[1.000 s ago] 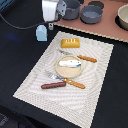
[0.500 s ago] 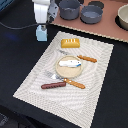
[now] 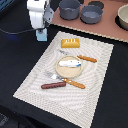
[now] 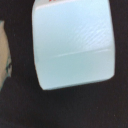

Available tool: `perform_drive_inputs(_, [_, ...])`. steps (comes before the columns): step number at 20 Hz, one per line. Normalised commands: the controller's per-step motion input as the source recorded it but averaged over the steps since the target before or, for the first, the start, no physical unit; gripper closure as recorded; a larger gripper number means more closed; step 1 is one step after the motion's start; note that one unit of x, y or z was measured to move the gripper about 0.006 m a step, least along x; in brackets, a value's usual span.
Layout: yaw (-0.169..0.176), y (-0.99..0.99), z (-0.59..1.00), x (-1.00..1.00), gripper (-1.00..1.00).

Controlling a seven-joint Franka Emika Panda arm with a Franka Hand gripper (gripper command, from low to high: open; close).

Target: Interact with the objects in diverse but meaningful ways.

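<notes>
Exterior view, arm upright over pale blue carton (image 3: pixel 42 35), fingers (image 3: pixel 41 29) hidden, grip unclear

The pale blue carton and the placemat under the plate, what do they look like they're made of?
The pale blue carton looks like smooth matte plastic or coated card: flat even faces, one faint crease line; which of the two is unclear. The placemat looks like woven fabric or vinyl, going by its fine ribbed stripes.

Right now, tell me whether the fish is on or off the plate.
On the plate. The exterior view shows the fish lying across the plate, on the mat.
</notes>
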Motion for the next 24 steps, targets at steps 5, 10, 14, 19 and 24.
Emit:
perform_drive_inputs(5, [0.010, -0.05, -0.28, -0.31, 1.00])
perform_drive_inputs(10, [0.010, -0.01, -0.15, -0.16, 1.00])
perform_drive_inputs(14, [0.000, 0.00, 0.00, -0.03, 1.00])
perform_drive_inputs(19, [0.000, 0.00, 0.10, -0.01, 1.00])
perform_drive_inputs(24, [-0.021, -0.42, 0.94, -0.02, 1.00])
